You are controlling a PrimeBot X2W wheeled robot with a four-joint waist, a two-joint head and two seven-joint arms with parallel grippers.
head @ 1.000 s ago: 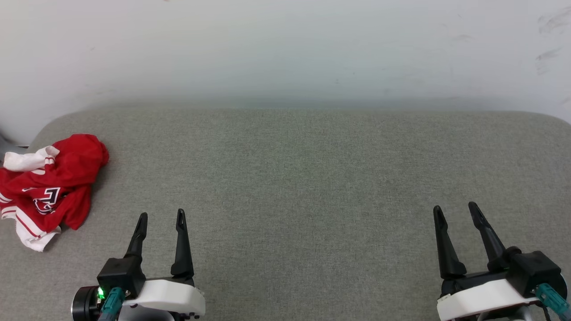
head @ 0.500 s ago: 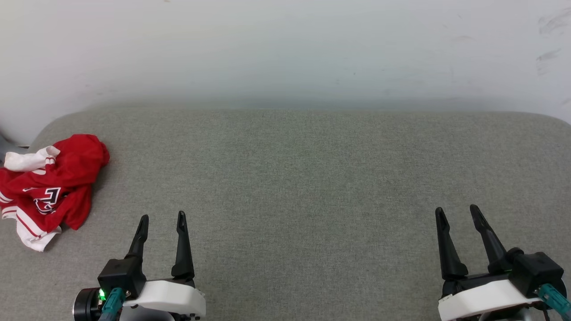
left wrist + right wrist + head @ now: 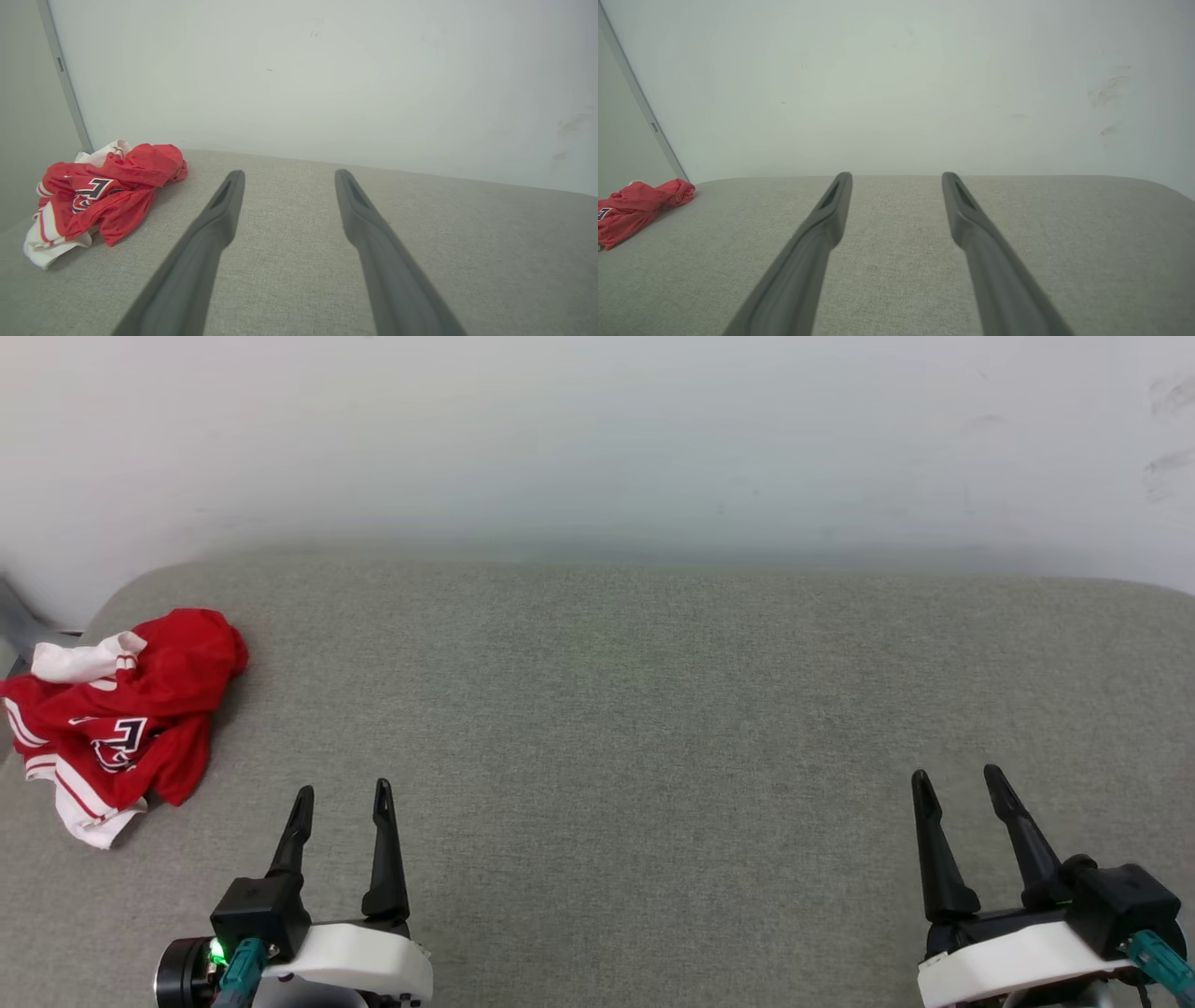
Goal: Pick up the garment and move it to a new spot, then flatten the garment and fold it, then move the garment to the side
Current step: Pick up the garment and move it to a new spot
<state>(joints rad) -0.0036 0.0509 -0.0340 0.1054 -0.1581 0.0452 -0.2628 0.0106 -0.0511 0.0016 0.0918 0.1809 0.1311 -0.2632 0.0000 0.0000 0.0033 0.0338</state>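
Our view has swung a little toward the garment (image 3: pixel 121 709) bunched at the table's (image 3: pixel 653 709) left edge, so we should reach there next, both jaws spread and empty.

You've got head-camera drift only: view swung slightly left, so the shirt (image 3: pixel 140 705) sits further into frame.

Count: one garment (image 3: pixel 121 709) (crumpled, far left), two grippers — left gripper (image 3: pixel 342 794) and right gripper (image 3: pixel 957 778) — one grey table top, one white wall (image 3: pixel 597 429).
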